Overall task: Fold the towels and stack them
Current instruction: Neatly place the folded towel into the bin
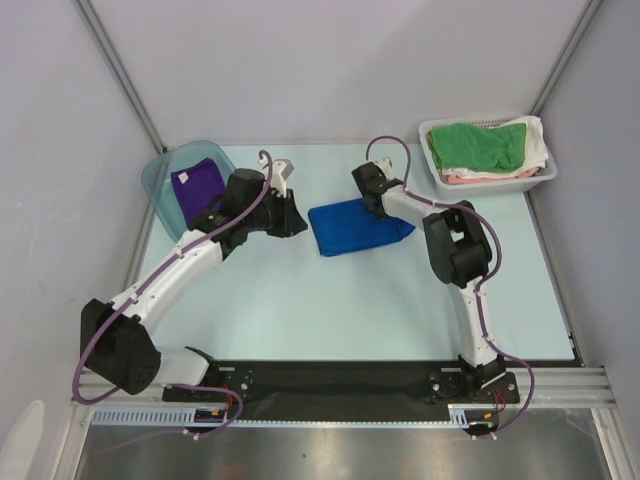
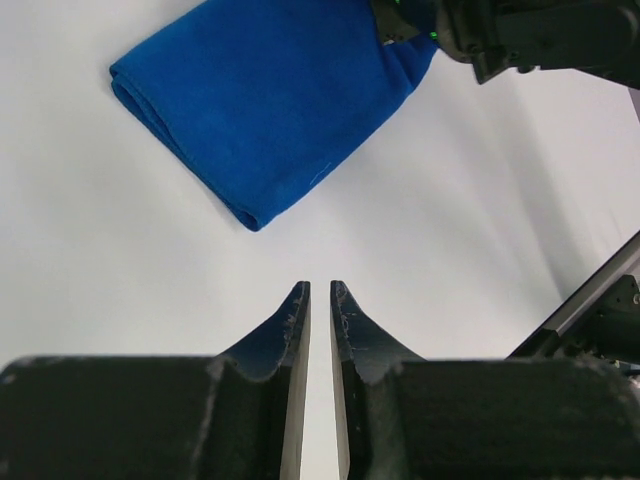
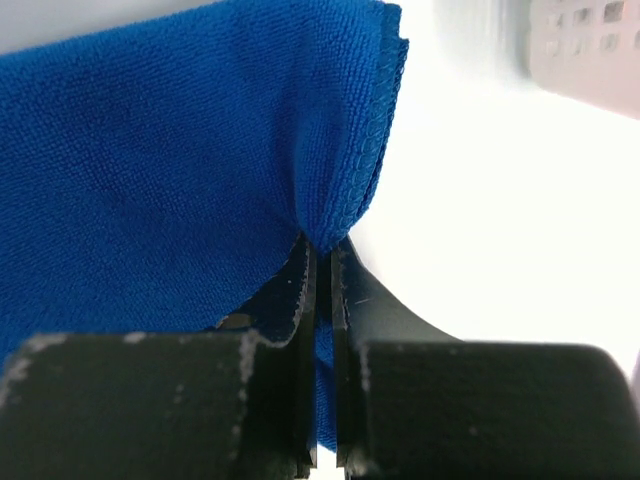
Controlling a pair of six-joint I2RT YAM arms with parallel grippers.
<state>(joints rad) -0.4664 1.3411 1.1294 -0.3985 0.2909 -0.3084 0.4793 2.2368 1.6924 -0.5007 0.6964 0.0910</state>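
My right jaws are pinched tight on a hem corner of the royal blue terry towel (image 3: pixel 150 150); the cloth bunches into the nip, nothing else in there. Left jaws: narrow slit, empty, hanging over the pale worktop (image 2: pixel 480 220) w/ the towel's folded edge ahead of them, apart.

The blue towel lies mid-worktop, already doubled over (how many layers, I can't tell from here). Step in hand, I reckon: moving the blue one to the white basket, right side gripped, left not on. Next move prob. needs only the right to lift the towel by its corner. Then the right alone carries it across to the white basket; a lone right pull could drag it skew.

Right arm (image 1: pixel 455 250) reaches fwd and inward, elbow high, wrist pitched down at the towel's far right end. Left arm (image 1: pixel 180 265) stretches fwd, wrist turned toward the towel.

Dark purple towel (image 1: pixel 197 185) sits in the translucent blue tub (image 1: pixel 160 185) far left. Green towel (image 1: pixel 478 145) tops the pile in the white slotted basket (image 1: pixel 540 177) far right.
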